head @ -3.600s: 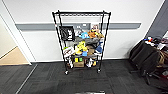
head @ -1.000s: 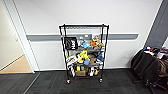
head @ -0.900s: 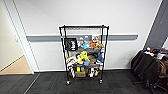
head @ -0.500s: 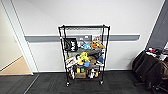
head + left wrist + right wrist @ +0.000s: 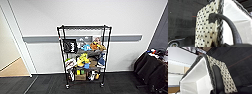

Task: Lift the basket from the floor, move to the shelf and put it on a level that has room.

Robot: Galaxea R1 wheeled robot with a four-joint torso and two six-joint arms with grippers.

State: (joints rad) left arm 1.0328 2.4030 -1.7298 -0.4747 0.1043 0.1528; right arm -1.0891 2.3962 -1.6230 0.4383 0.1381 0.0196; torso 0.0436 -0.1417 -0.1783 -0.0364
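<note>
While woven basket (image 5: 208, 28) hangs off carpet between both wrists, lifting seems done. Wire rack (image 5: 84, 55) at twelve o'clock, well apart; top tier (image 5: 83, 26) bare. Placing remains. Pincer state: both holding the basket.

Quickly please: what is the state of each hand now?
Left hand: holding the basket handle.
Right hand: holding the basket.

The black wire shelf (image 5: 84, 56) is now seen farther off and more squarely centred than 3.6 s ago, with less dark carpet floor (image 5: 50, 85) shown before it, the whole view having been shifted by the camera.
</note>
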